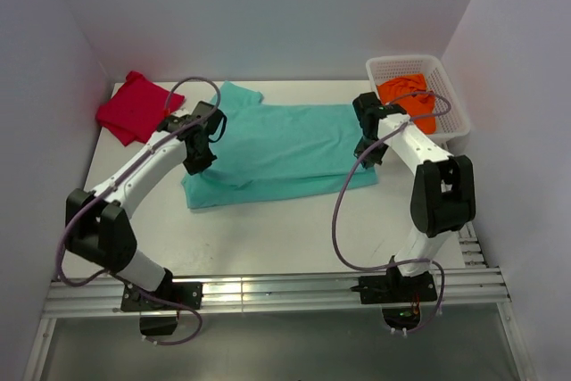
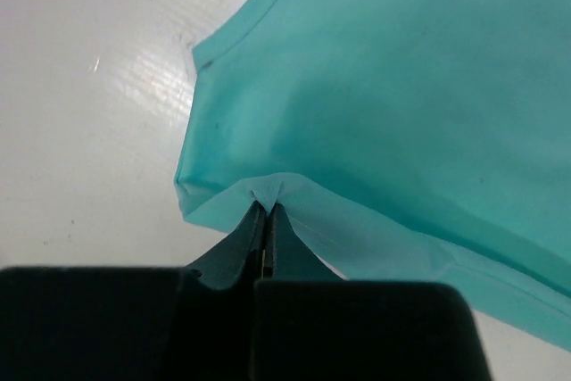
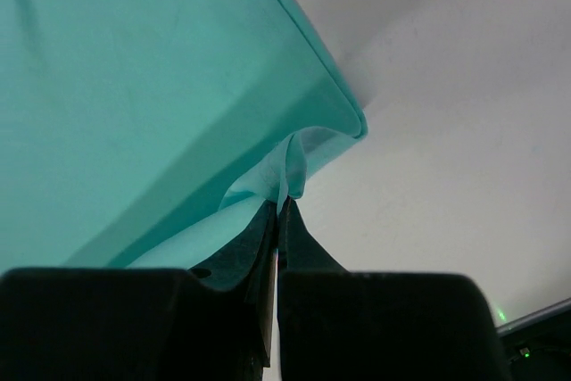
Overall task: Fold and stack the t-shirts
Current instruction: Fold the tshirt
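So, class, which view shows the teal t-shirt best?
Top external: nearly the whole teal t-shirt shows. Each wrist view shows only an edge, pinched in the left tool and the right tool.

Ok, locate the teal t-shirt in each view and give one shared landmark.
Top external: teal t-shirt spread out at centre.
Left wrist: fills the upper right, edge pinched by the left end effector.
Right wrist: fills the upper left, corner pinched by the right end effector.
Shared: the white table.
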`<state>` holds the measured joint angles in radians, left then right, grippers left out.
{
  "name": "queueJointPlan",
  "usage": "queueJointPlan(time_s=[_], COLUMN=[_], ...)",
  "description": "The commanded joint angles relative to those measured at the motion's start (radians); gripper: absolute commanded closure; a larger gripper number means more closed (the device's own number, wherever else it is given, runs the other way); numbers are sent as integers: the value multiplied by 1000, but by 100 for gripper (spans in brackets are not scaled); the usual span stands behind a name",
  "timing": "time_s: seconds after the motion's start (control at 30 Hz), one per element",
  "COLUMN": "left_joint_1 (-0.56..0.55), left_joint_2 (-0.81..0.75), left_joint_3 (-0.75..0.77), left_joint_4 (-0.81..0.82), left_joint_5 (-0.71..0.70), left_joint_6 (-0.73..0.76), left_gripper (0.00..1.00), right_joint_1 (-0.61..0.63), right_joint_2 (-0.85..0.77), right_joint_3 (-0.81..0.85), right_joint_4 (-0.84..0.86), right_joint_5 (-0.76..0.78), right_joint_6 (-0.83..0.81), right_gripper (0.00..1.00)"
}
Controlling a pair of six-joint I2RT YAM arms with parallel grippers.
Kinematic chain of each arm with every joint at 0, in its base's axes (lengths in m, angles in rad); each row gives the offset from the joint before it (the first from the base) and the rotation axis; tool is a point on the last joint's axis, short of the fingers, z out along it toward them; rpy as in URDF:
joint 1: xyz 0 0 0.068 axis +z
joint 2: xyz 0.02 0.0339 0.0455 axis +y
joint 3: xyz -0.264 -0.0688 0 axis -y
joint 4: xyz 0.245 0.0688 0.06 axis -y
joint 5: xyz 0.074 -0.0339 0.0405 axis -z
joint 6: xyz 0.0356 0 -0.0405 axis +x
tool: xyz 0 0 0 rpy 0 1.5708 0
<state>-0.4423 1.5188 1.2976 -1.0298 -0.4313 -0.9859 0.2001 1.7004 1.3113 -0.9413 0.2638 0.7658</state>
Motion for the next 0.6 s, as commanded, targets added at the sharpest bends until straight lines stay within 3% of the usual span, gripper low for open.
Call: queueJointPlan(time_s=[0.0, 0.37, 0.43, 0.47, 0.5, 0.53, 0.57], left_joint_1=[40, 140, 149, 160, 165, 172, 184], left_joint_2=[96, 524, 579, 621, 636, 650, 664], left_joint_3=[101, 505, 595, 621, 661, 673, 686], left_joint_4=[56, 91, 94, 99, 99, 97, 85], left_joint_5=[0, 72, 109, 123, 141, 155, 155], left_joint_6=[104, 245, 262, 263, 260, 242, 233], left_gripper=[100, 100, 74, 54, 27, 18, 15], right_joint_1=[-22, -76, -83, -87, -91, -94, -96], right_joint_2=[59, 393, 452, 468, 491, 499, 505], right_joint_3=[107, 472, 515, 549, 562, 571, 586], right_joint_4=[-25, -106, -135, -149, -163, -168, -172], right_joint_5=[41, 37, 38, 41, 38, 37, 40], right_joint_6=[-31, -43, -31, -20, -14, -7, -2], right_gripper=[100, 100, 96, 81, 53, 31, 7])
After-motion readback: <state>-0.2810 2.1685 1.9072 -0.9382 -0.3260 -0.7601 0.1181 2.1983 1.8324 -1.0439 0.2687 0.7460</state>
